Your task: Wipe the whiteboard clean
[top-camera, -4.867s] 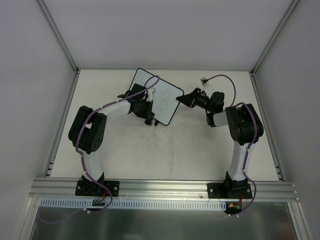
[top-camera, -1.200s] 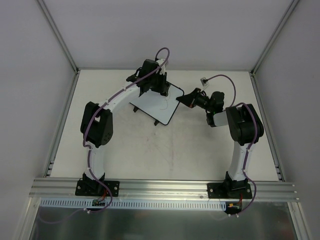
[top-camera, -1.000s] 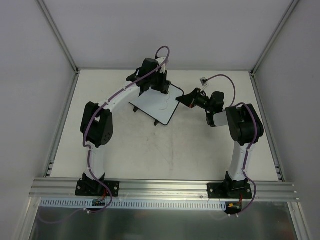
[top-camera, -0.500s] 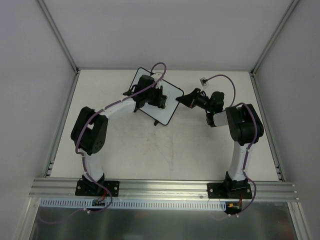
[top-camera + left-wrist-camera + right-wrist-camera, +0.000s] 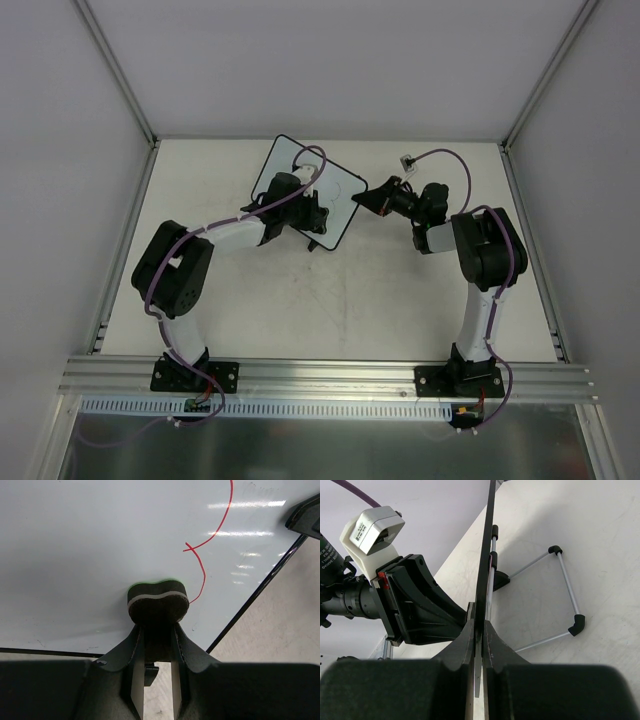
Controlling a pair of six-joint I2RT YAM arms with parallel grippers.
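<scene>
One whiteboard (image 5: 342,190) stands toward the far middle of the bench (image 5: 350,300), turned corner-on to the arms. The right wrist view shows it edge-on (image 5: 487,545), held up off the bench. On its white face (image 5: 100,540) runs one thin red line (image 5: 199,572) in two bends, climbing toward the board's far edge.

One dark eraser (image 5: 157,602) presses flat on the board, its right end just touching the lower tip of the red line. It sits near the board's near frame edge and close to the near right corner. White surface opens wide to its left and beyond it.

The left jaws are closed narrowly on the eraser's back, gripping it from above the board's face. The right jaws are pinched nearly together on the board's right edge, with the thin frame between them.

Behind the board, one wire stand (image 5: 565,595) with black corner caps lies on the bench. Bare bench runs from the board's near corner to the two arm bases, and the enclosure's walls rise close behind its far corner.
</scene>
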